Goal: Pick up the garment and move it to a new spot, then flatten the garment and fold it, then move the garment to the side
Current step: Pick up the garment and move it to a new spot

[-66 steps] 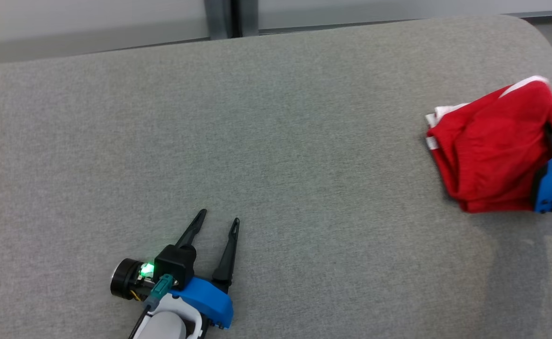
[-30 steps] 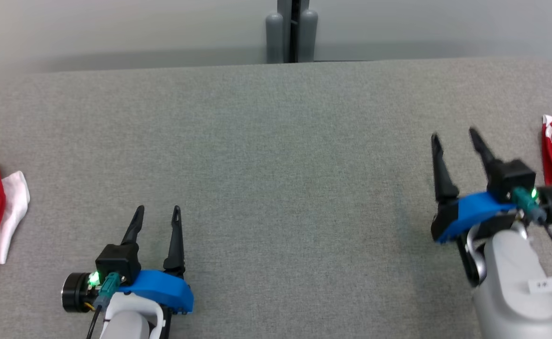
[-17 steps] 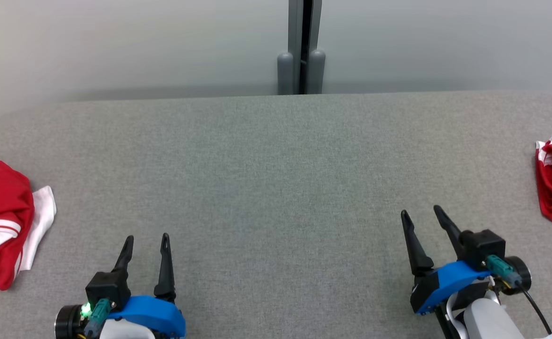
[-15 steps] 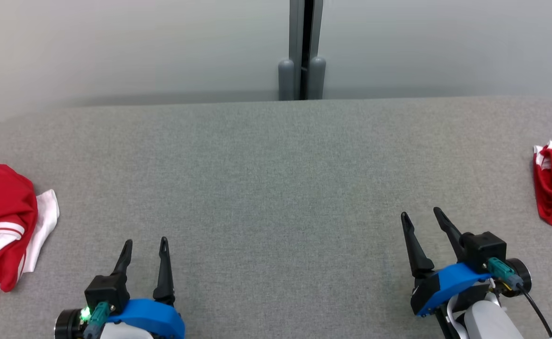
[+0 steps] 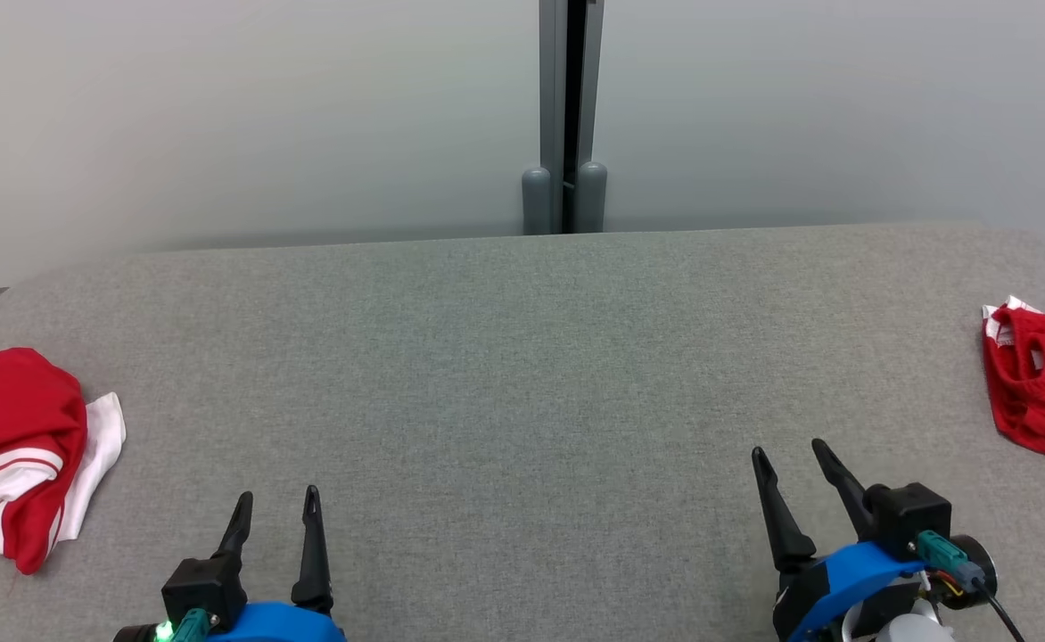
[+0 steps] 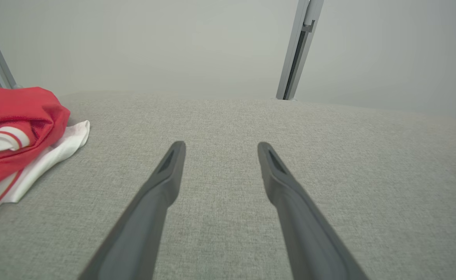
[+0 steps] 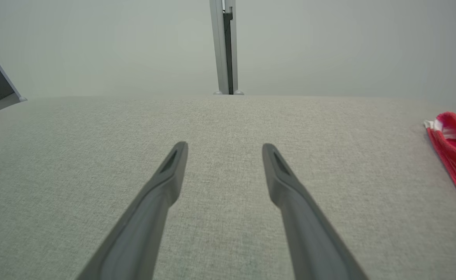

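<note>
Rightward, garment (image 5: 1035, 401) at table (image 5: 522, 357) edge

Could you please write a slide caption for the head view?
Left claw and right claw, both open and empty, over a grey fabric table; red-and-white garment far left, red garment far right.

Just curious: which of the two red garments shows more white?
The left garment: wide white cloth and stripes. The right garment shows only a white sliver.
</note>
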